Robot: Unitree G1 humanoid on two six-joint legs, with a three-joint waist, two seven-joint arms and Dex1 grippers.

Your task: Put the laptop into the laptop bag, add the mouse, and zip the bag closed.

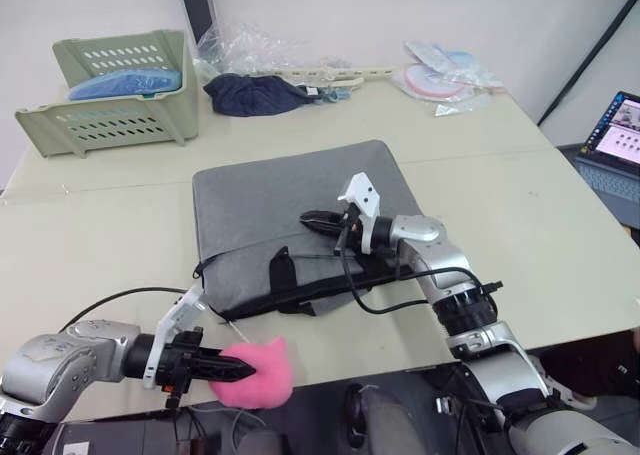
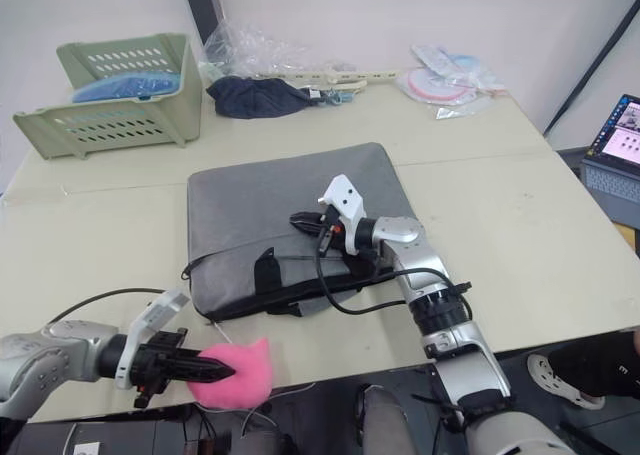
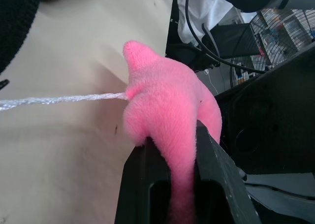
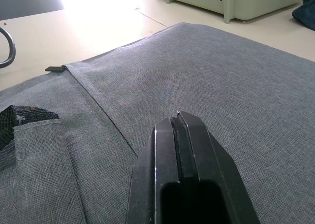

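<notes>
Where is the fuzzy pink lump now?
The fuzzy pink lump lies at the near table edge on the robot's left, clamped by the left gripper, just before the grey fabric laptop bag.

Pale beige table against a white wall, evenly lit.

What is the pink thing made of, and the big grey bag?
The pink lump looks like soft plush; its surface is fuzzy, and the left gripper pinches it in. The laptop bag looks like matte woven fabric, with fine threads and stitched seams showing.
</notes>
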